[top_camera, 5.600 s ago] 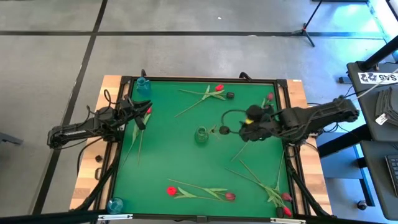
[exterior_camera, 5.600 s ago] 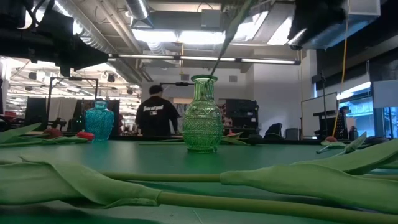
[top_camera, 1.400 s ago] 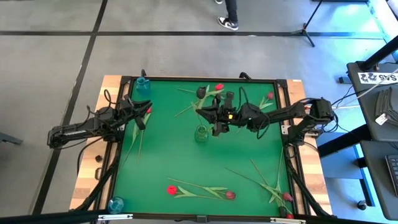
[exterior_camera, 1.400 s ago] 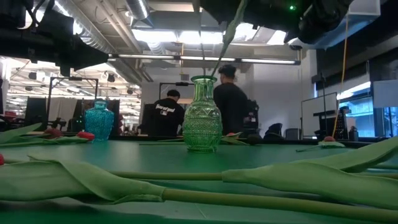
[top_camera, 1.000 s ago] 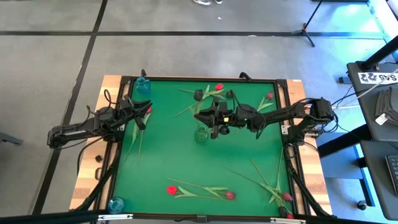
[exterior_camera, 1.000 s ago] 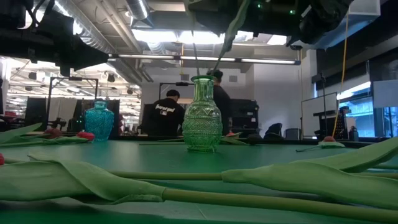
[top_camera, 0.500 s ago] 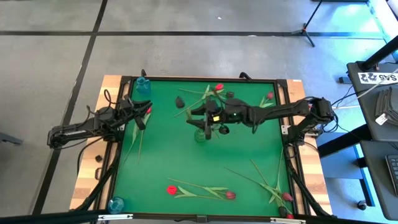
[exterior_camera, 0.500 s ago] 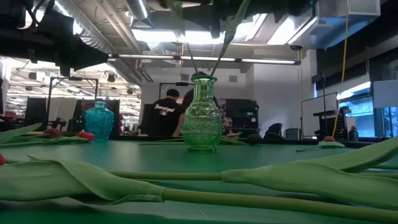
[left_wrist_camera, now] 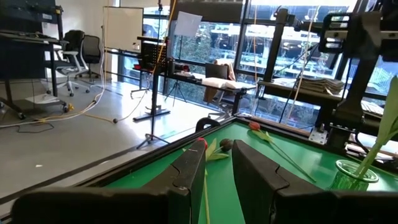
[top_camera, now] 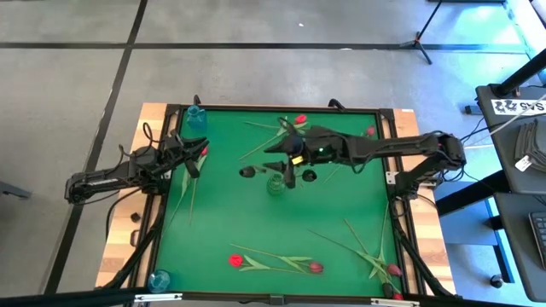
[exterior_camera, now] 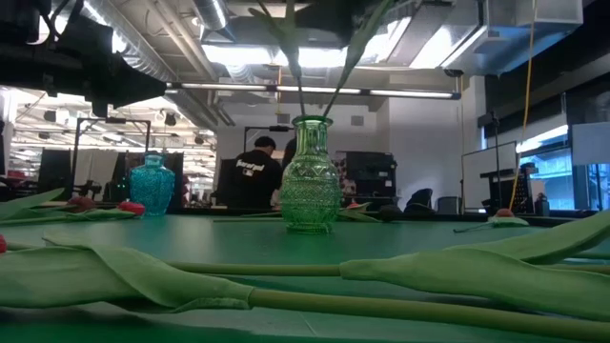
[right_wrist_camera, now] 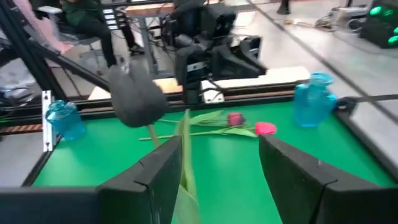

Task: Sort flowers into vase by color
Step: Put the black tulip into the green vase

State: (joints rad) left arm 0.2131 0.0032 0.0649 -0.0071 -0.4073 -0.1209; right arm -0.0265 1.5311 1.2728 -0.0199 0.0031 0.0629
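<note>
A green glass vase (top_camera: 275, 184) (exterior_camera: 310, 191) stands mid-table with two thin tulip stems (exterior_camera: 297, 90) rising from its mouth. Their dark heads lean out to the vase's left (top_camera: 247, 172) and right (top_camera: 311, 176). My right gripper (top_camera: 284, 165) (right_wrist_camera: 221, 149) hovers open just above the vase. One dark tulip's head (right_wrist_camera: 137, 99) shows ahead of it, and that stem (right_wrist_camera: 184, 155) runs up between its fingers. My left gripper (top_camera: 189, 162) (left_wrist_camera: 217, 168) waits at the left edge, level, a narrow gap between its fingers and nothing in it. My right gripper stands open around the dark tulip's stem (right_wrist_camera: 184, 163), which passes close to one finger (right_wrist_camera: 163, 171). Whether that finger touches the stem, I cannot tell. The stem's lower end stands in the green vase.
Blue vases stand at the far-left corner (top_camera: 196, 118) and the near-left corner (top_camera: 159, 279). Loose tulips lie at the far edge (top_camera: 300, 120), by the left arm (top_camera: 203, 152), along the near edge (top_camera: 273, 263) and at the near right (top_camera: 380, 266). People stand in the room beyond.
My right gripper has risen and tipped up toward level, shifting a little toward the table's left over the green vase. The first dark tulip's head still leans out to the vase's right, and a second stem now stands in the vase.
</note>
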